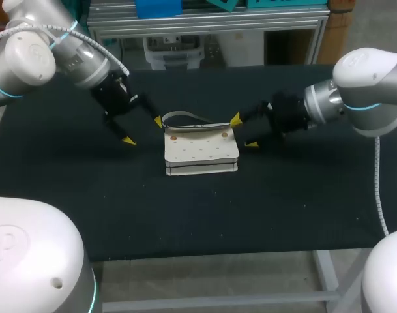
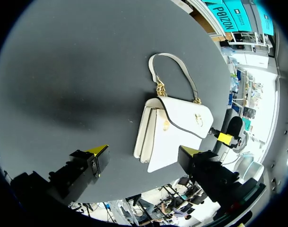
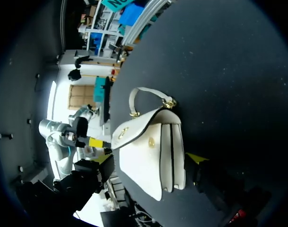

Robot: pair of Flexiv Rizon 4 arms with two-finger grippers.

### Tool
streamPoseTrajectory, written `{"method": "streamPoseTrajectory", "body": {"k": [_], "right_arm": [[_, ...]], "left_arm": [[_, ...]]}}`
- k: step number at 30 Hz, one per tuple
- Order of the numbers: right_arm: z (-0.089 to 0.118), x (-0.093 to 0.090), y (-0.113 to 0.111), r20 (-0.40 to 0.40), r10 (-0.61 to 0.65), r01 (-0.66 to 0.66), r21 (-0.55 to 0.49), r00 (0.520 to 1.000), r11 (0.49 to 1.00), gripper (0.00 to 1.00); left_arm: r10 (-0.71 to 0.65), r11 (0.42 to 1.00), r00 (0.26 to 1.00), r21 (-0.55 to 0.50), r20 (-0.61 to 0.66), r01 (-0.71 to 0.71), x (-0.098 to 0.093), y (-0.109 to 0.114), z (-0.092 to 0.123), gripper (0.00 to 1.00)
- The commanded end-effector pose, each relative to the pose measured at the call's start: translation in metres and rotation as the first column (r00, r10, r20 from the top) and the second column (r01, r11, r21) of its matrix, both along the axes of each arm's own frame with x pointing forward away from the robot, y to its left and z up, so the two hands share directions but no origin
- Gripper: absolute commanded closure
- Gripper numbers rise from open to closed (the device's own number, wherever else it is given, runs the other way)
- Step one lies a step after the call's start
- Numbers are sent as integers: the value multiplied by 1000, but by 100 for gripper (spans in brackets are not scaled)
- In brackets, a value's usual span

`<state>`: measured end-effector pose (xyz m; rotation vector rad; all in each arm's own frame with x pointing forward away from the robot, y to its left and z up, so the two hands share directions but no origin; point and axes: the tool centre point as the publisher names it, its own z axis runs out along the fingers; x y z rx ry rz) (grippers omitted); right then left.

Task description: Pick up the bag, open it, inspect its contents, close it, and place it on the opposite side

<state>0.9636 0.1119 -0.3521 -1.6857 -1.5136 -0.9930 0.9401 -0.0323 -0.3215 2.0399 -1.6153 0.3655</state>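
White bag lies flat around the middle of the table, flap lifted, handle toward the far edge. Left gripper and right gripper flank it, both spread wide, holding nothing. Looks like the open-and-inspect step to me; next move probably means closing on the flap or a side.

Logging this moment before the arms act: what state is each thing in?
White handbag: lying flat on the table, flap lifted, ungrasped.
Handle: arching up from the bag.
Left end effector: open, beside the handbag.
Right end effector: open, beside the handbag.
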Motion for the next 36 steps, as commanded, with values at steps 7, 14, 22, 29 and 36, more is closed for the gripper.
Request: {"method": "streamPoseTrajectory", "body": {"k": [7, 14, 22, 29, 36], "right_arm": [[7, 1, -5, 57, -32, 32, -2, 998, 999, 0], [5, 2, -5, 28, -36, 36, 12, 999, 999, 0], [-12, 20, -2, -186, -118, 140, 107, 975, 984, 0], [-7, 30, 7, -228, -125, 157, 126, 966, 980, 0], [-8, 34, 14, -267, -110, 150, 132, 957, 980, 0]], "left_arm": [[46, 994, 992, -89, -117, -57, 11, -4, -15, 0], [112, 982, 981, -131, -161, -134, 13, -4, -14, 0], [204, 912, 927, -283, -314, -296, 19, -5, -17, 0], [209, 893, 904, -303, -372, -332, 21, -16, -23, 0], [215, 881, 894, -316, -392, -351, 25, -31, -28, 0]]}}
